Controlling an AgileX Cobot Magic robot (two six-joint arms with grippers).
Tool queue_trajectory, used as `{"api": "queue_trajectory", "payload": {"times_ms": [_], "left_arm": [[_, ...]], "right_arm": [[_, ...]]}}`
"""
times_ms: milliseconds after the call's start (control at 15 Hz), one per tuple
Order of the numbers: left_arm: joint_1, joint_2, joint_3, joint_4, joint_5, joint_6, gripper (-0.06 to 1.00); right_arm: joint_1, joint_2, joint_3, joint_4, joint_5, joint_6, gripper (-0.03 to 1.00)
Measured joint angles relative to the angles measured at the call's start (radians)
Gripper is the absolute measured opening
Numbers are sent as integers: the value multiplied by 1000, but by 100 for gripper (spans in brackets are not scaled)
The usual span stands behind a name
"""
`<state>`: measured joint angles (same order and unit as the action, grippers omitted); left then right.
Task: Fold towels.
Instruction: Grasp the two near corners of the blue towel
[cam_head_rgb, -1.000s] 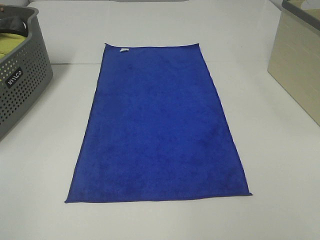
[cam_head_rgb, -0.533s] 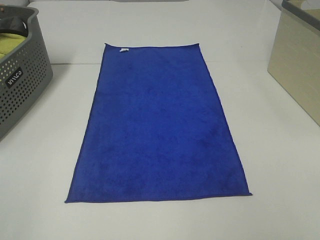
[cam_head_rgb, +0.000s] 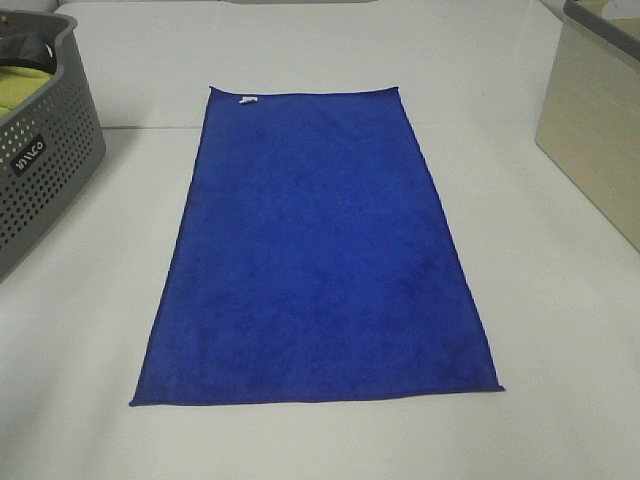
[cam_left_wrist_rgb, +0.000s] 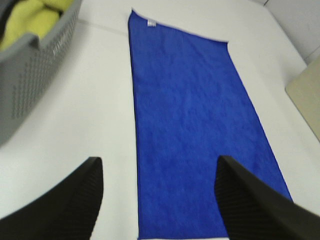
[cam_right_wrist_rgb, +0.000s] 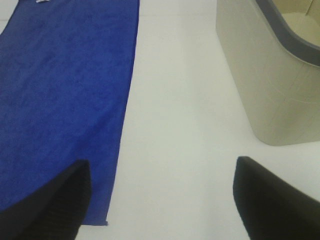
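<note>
No change to see against the pictures from a second ago: same blue towel (cam_head_rgb: 315, 250), flat and fully spread in the middle of the white surface (cam_head_rgb: 560, 340), with the white tag (cam_head_rgb: 247, 99) on the far short edge. Same places also for the grey basket (cam_head_rgb: 40, 160) on the left and the beige bin (cam_head_rgb: 600, 130) on the right, both apart from the towel. Left jaws wide open and gripping nothing, with the near left edge of the towel in sight between them. Right jaws wide open and empty too, high above the table. Neither in sight from the high camera. Probably folding not yet begun, with no corner taken so far.
</note>
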<state>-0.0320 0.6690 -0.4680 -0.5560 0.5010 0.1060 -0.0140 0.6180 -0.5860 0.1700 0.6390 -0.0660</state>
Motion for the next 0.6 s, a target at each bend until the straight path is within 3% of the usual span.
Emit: {"api": "queue_trajectory", "payload": {"times_ms": [400, 600], "left_arm": [[0, 534, 1, -410, 62, 391, 62], [0, 706, -3, -546, 70, 550, 62]], "right_arm": [[0, 487, -201, 52, 126, 0, 76], [0, 684, -217, 161, 141, -67, 76]]}}
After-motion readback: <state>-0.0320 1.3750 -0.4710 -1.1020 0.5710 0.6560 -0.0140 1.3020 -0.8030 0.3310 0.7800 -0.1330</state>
